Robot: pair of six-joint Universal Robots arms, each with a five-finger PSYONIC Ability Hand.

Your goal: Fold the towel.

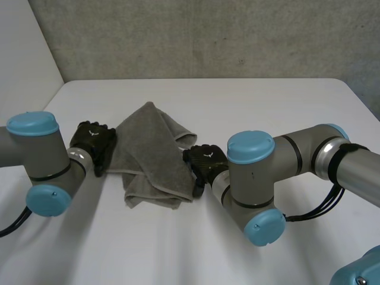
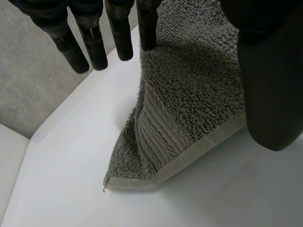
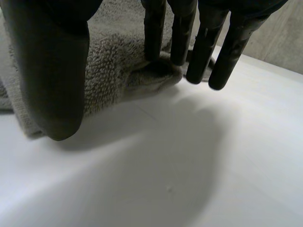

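Note:
A grey towel (image 1: 148,154) lies crumpled and partly doubled over in the middle of the white table (image 1: 249,101). My left hand (image 1: 94,142) is at its left edge, palm down. In the left wrist view the left hand (image 2: 270,85) has straight fingers (image 2: 94,42) spread from the thumb, with the towel (image 2: 189,104) rising between them and one fingertip touching the pile. My right hand (image 1: 205,161) is at the towel's right edge. Its fingers (image 3: 203,47) are straight too, tips on a rolled fold of the towel (image 3: 118,66), thumb apart.
A loose hemmed corner of the towel (image 2: 123,182) rises between the fingers and thumb of my left hand. Bare white tabletop (image 3: 189,165) stretches in front of the right hand. A grey wall (image 1: 208,35) stands behind the table's far edge.

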